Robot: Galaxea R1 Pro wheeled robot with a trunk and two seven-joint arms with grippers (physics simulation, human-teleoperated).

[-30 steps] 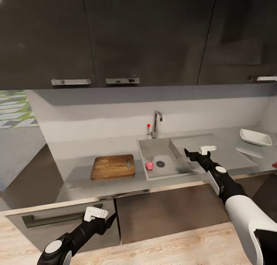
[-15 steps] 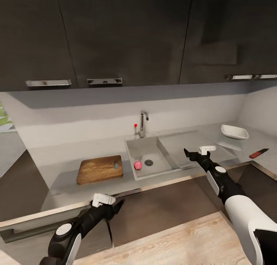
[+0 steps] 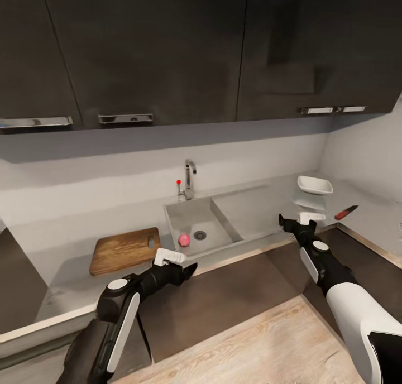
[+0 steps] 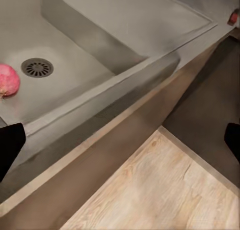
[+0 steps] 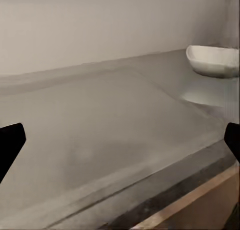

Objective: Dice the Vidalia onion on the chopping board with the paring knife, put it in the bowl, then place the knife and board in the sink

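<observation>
1. Onion [image 3: 183,239]: small, round, pink-red, lying on the sink [image 3: 215,224] floor just beside the round drain [image 3: 200,235]; same pairing in the left wrist view, onion [image 4: 8,80] cut by the picture's edge, drain [image 4: 37,67] beside it
2. Board [image 3: 124,250]: brown wood with grain, rounded corners, slot hole near its sink-side end; flat on the counter [image 3: 67,283], left of the sink and apart from it
3. Bowl [image 3: 314,185]: white, shallow, squarish, on the counter well right of the sink, mirrored faintly in the glossy top; in the right wrist view [image 5: 215,60], cut at the edge
4. Knife [image 3: 345,212]: red handle, dark blade, small and hard to make out, lying near the counter's right front edge, apart from the bowl
5. Left gripper [image 3: 188,270]: held in front of the counter edge below the sink, fingers apart, dark tips at opposite edges of its wrist view, nothing between them
6. Right gripper [image 3: 294,224]: over the counter's front edge by the drainer's right part, fingers spread wide in its wrist view, empty
7. Tap [image 3: 190,178]: chrome, with a red knob [image 3: 178,181], behind the basin; a flat drainer [image 3: 251,208] runs right from the basin
8. Counter: grey, glossy, pale front edge, dark cabinets [image 3: 234,297] below and dark wall cabinets [image 3: 151,49] with chrome handles above; pale wall between; light wood floor [image 3: 251,345]
</observation>
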